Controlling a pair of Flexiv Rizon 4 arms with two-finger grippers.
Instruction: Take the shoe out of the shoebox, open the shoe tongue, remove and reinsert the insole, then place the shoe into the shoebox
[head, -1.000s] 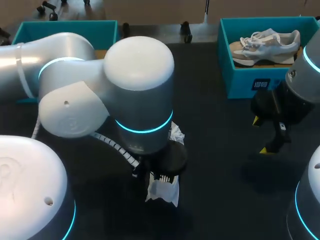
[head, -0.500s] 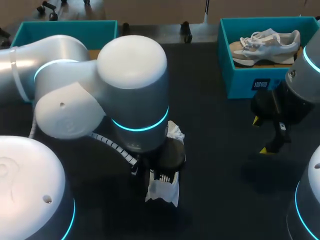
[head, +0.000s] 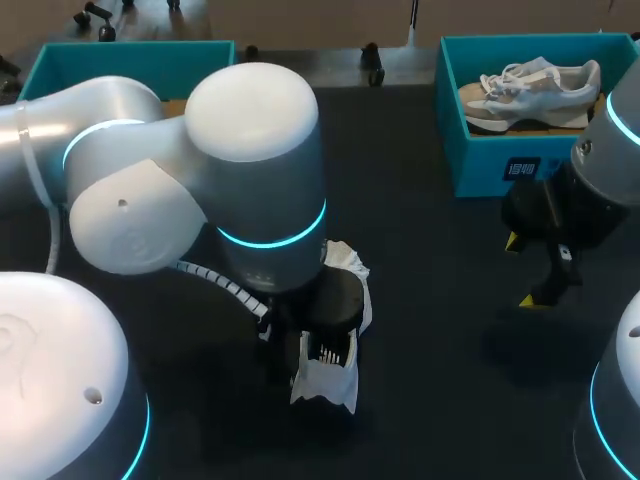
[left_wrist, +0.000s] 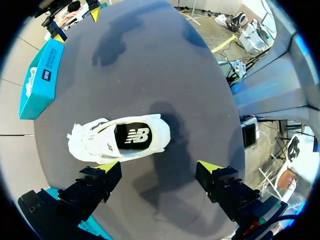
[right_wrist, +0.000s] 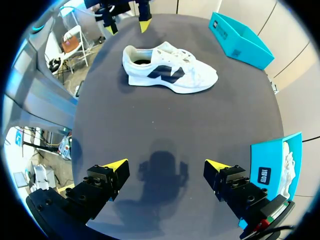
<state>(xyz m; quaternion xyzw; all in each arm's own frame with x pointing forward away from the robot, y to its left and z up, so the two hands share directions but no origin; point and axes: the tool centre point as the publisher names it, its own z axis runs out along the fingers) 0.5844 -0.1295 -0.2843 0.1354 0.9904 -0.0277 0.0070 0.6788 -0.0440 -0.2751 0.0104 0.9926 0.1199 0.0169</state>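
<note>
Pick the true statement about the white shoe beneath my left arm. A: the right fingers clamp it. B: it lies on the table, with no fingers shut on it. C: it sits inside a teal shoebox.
B: the shoe rests on the dark table, just ahead of the open left gripper, and the right gripper is apart.

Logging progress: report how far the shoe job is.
Done: white shoe lies unboxed on the table. In hand: open left gripper hovers above it, insole seated inside. Left: boxing the shoe; insole step unclear.
</note>
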